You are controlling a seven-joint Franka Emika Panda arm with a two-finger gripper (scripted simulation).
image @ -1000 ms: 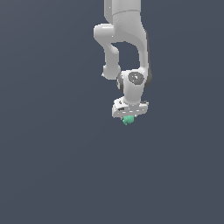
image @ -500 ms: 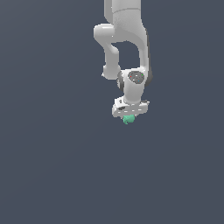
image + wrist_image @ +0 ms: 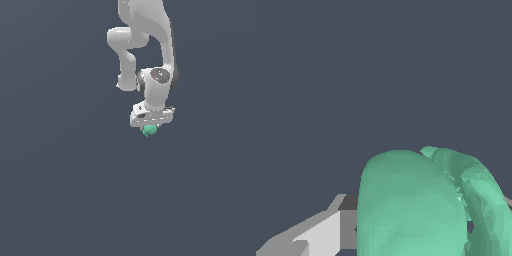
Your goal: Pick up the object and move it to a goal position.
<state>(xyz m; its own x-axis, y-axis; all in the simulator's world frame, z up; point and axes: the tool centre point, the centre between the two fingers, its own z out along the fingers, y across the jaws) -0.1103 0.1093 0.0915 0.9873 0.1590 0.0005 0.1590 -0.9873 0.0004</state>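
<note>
The object [image 3: 149,130] is a small teal-green lumpy blob right under the white arm's hand in the exterior view. My gripper [image 3: 150,128] is shut on the object; the fingers are mostly hidden behind the hand and the blob. In the wrist view the object [image 3: 421,205] fills much of the picture, very close to the camera, with a grey and white finger [image 3: 321,232] pressed against its side. The other finger is hidden behind the blob.
A plain dark grey surface [image 3: 60,190] spreads all around the arm in the exterior view. The white arm [image 3: 145,50] comes down from the upper edge of that view. No other objects show.
The arm and the object it holds have moved up and slightly right in the exterior view over the last second; the grip looks the same.
</note>
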